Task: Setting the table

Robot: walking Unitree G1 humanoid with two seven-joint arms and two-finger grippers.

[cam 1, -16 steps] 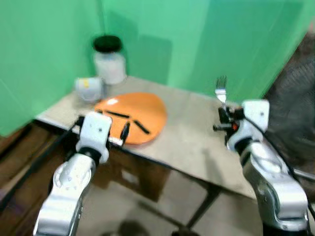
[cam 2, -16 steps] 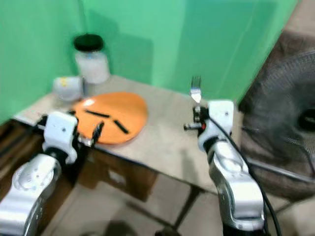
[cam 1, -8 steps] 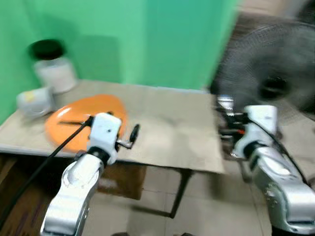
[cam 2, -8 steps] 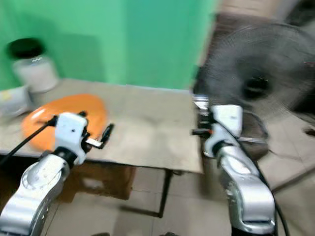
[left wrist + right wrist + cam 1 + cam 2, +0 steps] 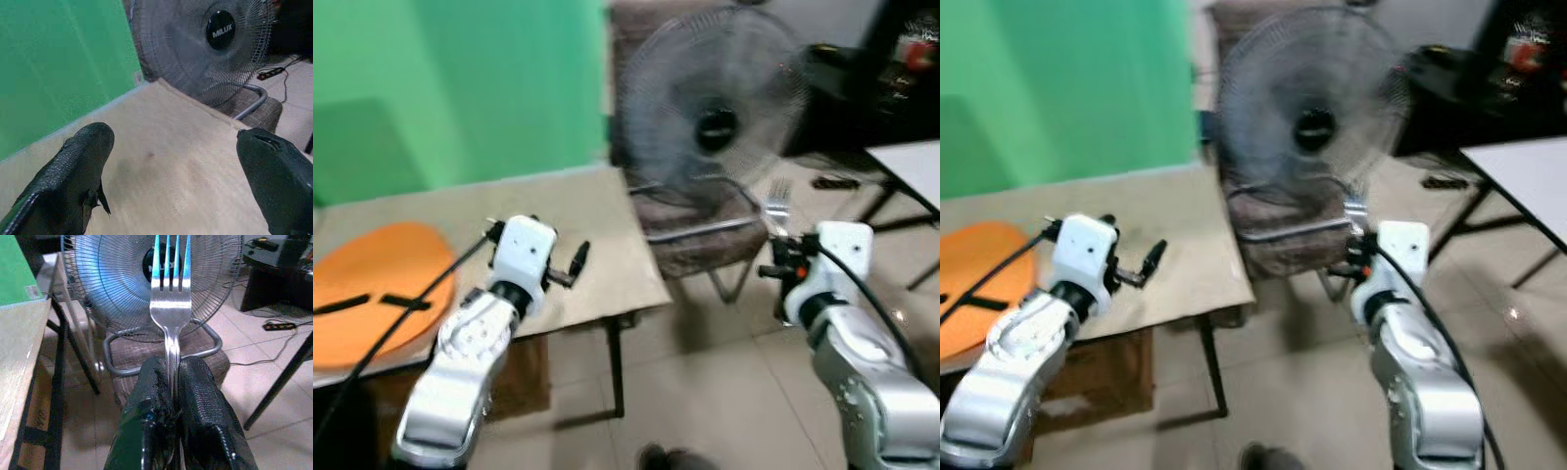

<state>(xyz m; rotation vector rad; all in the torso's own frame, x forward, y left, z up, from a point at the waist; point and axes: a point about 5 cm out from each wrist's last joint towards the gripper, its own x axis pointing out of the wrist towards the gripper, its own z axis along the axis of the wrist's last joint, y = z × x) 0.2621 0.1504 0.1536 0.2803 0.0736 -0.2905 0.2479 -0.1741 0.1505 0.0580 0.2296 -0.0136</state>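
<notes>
Right gripper (image 5: 173,382) pinches a fork (image 5: 169,298) about level, off the table (image 5: 597,225); left gripper (image 5: 171,171) open, empty. Plate (image 5: 372,294) set; fork unplaced.

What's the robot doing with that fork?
The right gripper is pinching a fork about level, tines forward, off to the side of the table and in front of a big fan. The left gripper hangs open over the tabletop. An orange plate sits on the table.
</notes>
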